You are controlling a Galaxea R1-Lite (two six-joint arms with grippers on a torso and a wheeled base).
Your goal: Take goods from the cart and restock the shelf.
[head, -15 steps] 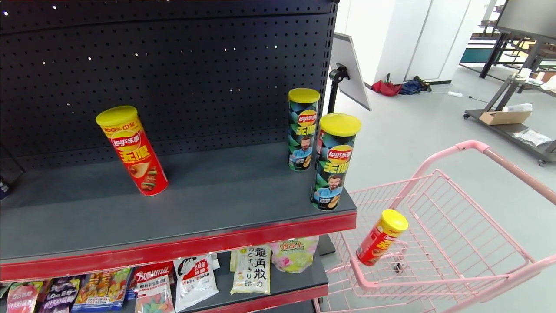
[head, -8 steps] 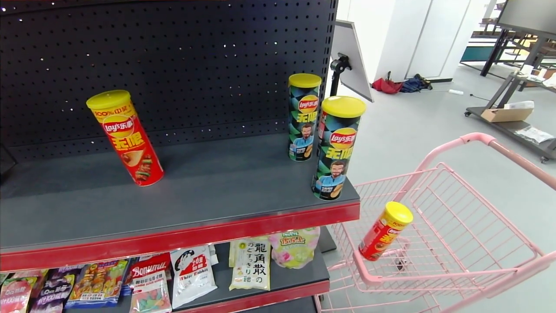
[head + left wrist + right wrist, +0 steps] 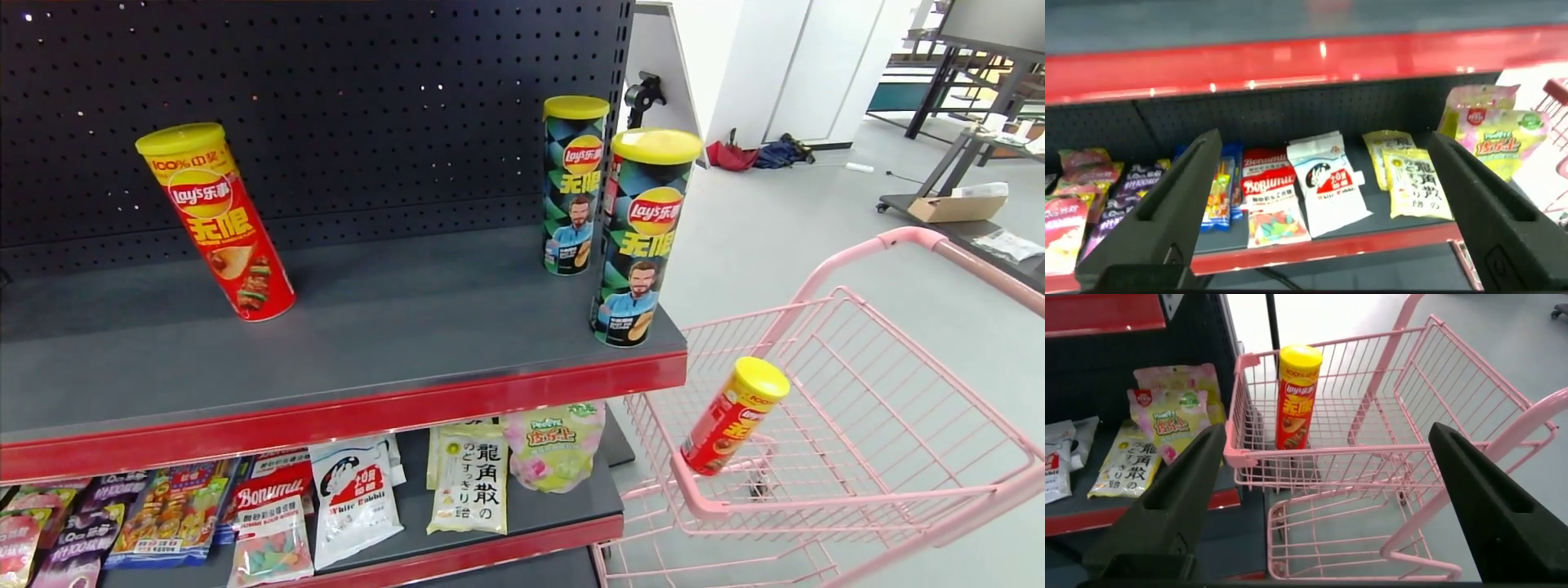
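Head cam shifted downward; goods stayed put. Right hand and left hand were spread wide, empty. Red can sat ahead of right hand, in cart corner. Risk: off-centre grip could've tipped it vs wires.

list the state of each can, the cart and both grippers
upper shelf: three cans on it
left red can: upright, lid on
rear green can: upright, lid on
front green can: upright by the front right corner, lid on
cart: holds one can
cart red can: upright in the basket, lid on, ungripped
left gripper: open, empty
right gripper: open, empty
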